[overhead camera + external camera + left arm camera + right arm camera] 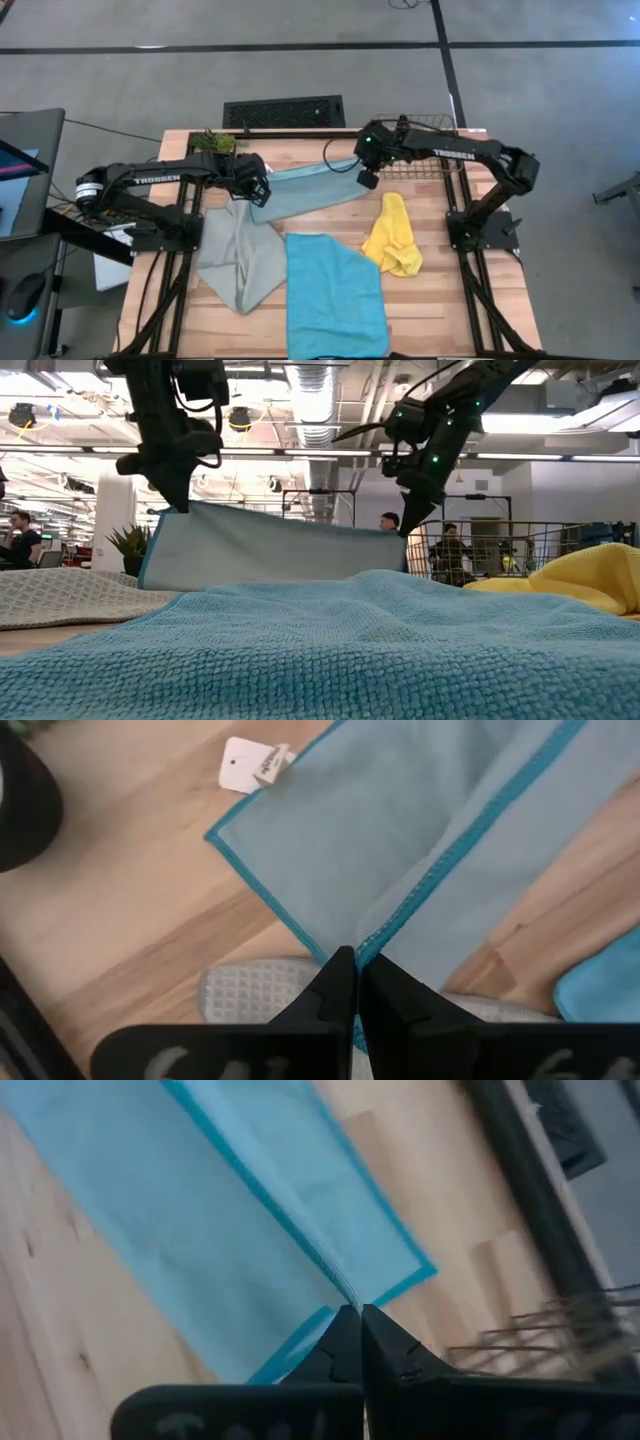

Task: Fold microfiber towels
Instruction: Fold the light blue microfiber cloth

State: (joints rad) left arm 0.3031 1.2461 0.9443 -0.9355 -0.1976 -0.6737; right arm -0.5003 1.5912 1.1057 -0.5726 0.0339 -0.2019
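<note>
both grippers up off the desk — left gripper and right gripper each have jaws pinching a corner of the pale blue towel, stretched between them. cyan towel lies flat up front — grey-green towel beside it, yellow towel crumpled near the right arm.

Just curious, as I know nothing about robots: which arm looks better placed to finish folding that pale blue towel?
Neither alone, probably. The left tool and right tool each pinch one end of the pale blue towel, stretched between them above the table; likely they move together.
</note>
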